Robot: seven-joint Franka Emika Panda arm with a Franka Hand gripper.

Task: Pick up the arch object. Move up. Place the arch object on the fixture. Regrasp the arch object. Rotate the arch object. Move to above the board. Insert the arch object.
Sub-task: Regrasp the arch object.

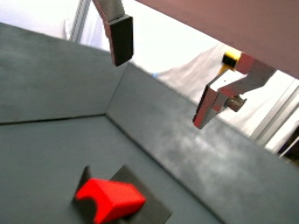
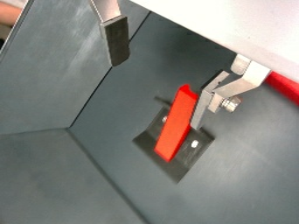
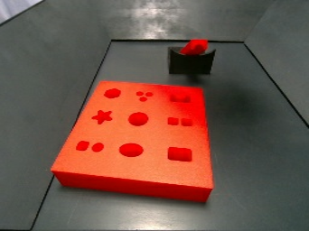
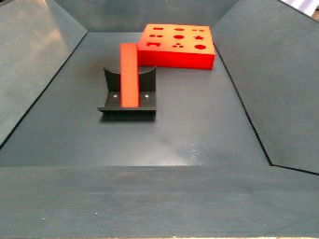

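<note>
The arch object point(image 4: 129, 73), a slim red bar, lies along the dark fixture point(image 4: 110, 96), one end sticking out past it. It shows end-on in a side view point(image 3: 194, 45), resting on the fixture point(image 3: 187, 63). The board point(image 3: 139, 135) is a flat red slab with shaped holes, also seen at the far end point(image 4: 177, 47). My gripper point(image 2: 162, 70) is open and empty, raised off the arch object point(image 2: 177, 122) and clear of the fixture point(image 2: 194, 149). In a wrist view the gripper point(image 1: 163, 74) has the arch object's end point(image 1: 111, 197) off to one side. The gripper shows in neither side view.
Dark grey sloping walls point(image 4: 44, 84) enclose the floor on all sides. The board's edge point(image 2: 281, 87) shows beyond one finger in a wrist view. White cloth point(image 1: 193, 61) lies outside the wall.
</note>
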